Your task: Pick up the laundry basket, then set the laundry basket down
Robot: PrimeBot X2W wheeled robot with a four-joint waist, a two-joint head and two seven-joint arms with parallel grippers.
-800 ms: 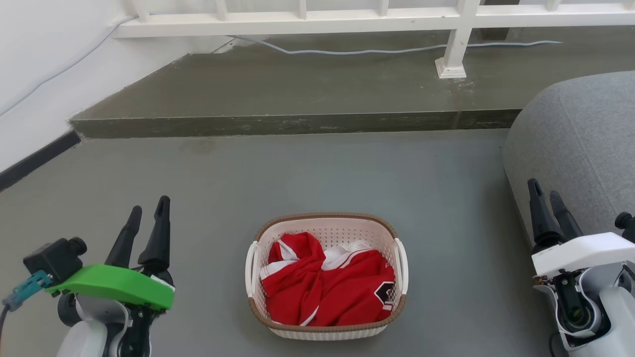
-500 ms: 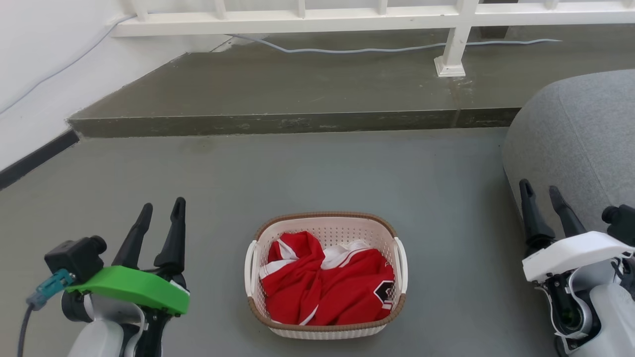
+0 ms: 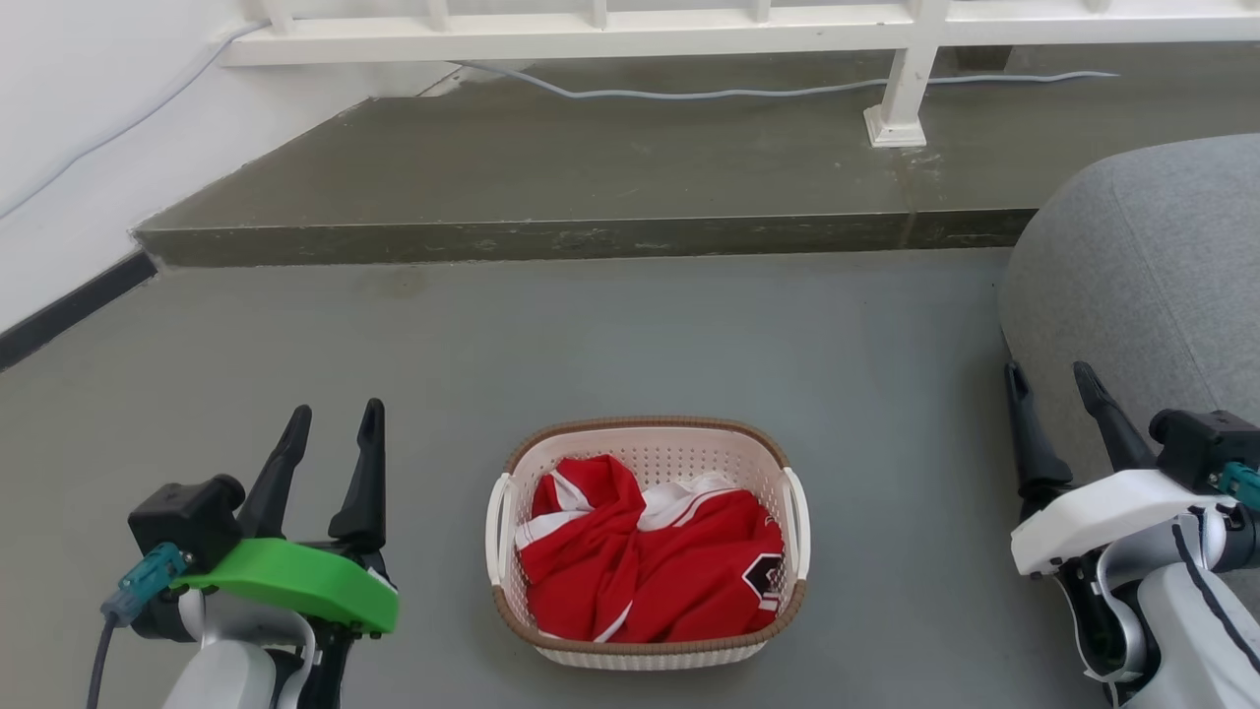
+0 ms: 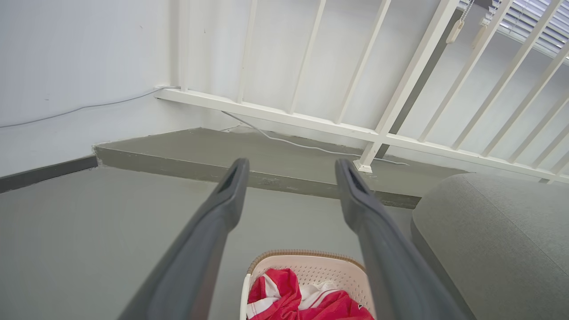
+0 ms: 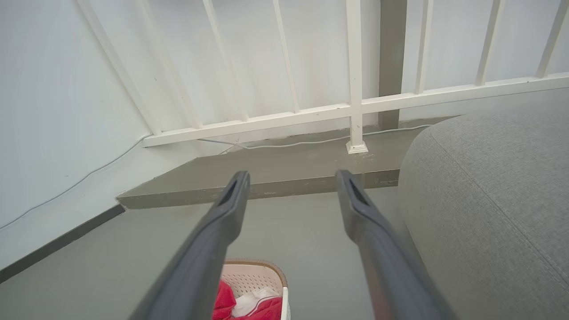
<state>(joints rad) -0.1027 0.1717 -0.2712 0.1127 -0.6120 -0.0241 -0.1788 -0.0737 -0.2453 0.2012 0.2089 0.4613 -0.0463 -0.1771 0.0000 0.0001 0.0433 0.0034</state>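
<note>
Perforated plastic laundry basket holds red cloth on matt floor.

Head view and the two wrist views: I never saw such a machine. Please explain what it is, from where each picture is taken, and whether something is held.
It is a wheeled robot with two arms. The head view looks down from a camera on its head: the left end effector at lower left, the right end effector at lower right, each with two fingers spread open. The wrist views come from cameras on each wrist, looking along those fingers. On the gray floor between the arms stands the laundry basket, holding a red and white garment. A gray cushion is at the right. Nothing is held.
</note>
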